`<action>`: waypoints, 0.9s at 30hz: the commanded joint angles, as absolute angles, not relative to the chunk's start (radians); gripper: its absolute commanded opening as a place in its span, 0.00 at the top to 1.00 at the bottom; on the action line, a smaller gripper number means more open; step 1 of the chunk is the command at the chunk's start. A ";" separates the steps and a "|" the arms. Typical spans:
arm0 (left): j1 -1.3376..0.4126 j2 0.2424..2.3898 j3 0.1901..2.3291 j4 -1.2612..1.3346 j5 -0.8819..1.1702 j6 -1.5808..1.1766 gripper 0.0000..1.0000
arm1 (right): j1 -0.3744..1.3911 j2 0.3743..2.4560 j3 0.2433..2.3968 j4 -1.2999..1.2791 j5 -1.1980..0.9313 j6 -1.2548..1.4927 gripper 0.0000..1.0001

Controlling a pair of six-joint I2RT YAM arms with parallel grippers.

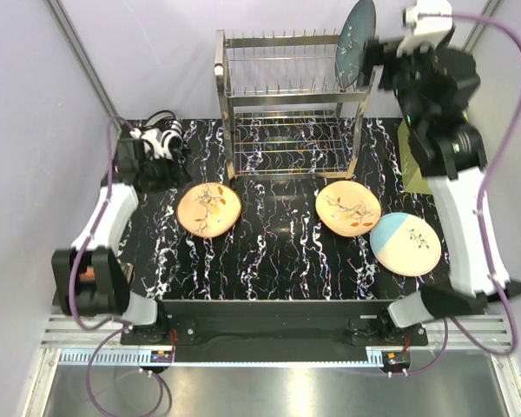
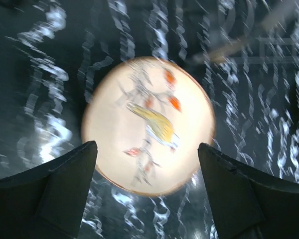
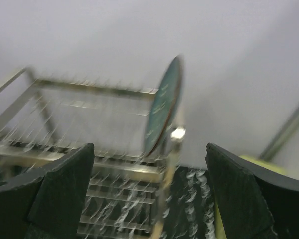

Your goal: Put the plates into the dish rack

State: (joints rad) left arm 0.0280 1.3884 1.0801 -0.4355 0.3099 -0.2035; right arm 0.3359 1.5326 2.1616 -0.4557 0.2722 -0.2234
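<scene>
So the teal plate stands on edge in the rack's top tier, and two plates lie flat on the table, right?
No, three lie flat: the left orange-peach plate, the right orange-peach plate and the cream plate, as the top external view shows. Otherwise right.

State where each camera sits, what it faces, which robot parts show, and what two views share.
Top external: above and behind the bases, looking down on table, dish rack and plates; both arms show.
Left wrist: on the left arm, facing down at an orange-peach plate; left hand fingers open.
Right wrist: on the right arm, facing the dish rack's upper tier and teal plate; right hand open.
Shared: the teal plate appears in top external and right wrist.
</scene>
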 commanded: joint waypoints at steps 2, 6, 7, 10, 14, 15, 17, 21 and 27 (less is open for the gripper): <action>0.130 1.580 1.238 -0.581 0.352 -0.173 0.17 | 0.345 1.353 1.752 -0.699 -0.238 0.099 0.00; 0.146 1.709 1.279 -0.597 0.391 -0.179 0.34 | 0.345 1.257 1.444 -0.697 -0.322 0.212 0.00; 0.146 1.721 1.278 -0.598 0.396 -0.179 0.36 | 0.344 1.250 1.415 -0.692 -0.330 0.224 0.00; 0.147 1.752 1.250 -0.598 0.393 -0.167 0.41 | 0.344 1.241 1.318 -0.667 -0.385 0.265 0.00; 0.147 1.796 1.238 -0.598 0.411 -0.167 0.49 | 0.345 1.247 1.203 -0.601 -0.498 0.363 0.00; 0.147 1.804 1.238 -0.597 0.411 -0.167 0.49 | 0.344 1.256 1.160 -0.574 -0.511 0.376 0.00; 0.147 1.821 1.238 -0.597 0.402 -0.167 0.50 | 0.344 1.267 1.097 -0.523 -0.529 0.426 0.00; 0.147 1.858 1.244 -0.597 0.400 -0.160 0.50 | 0.344 1.290 0.990 -0.413 -0.589 0.503 0.00; 0.147 1.928 1.273 -0.595 0.434 -0.138 0.68 | 0.344 1.357 0.904 -0.272 -0.650 0.557 0.02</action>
State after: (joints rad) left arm 0.1478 1.8946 1.2369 -0.6022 0.3790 -0.1673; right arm 0.3405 1.3205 0.9264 -0.4328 -0.5716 0.4892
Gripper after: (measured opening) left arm 0.424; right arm 0.993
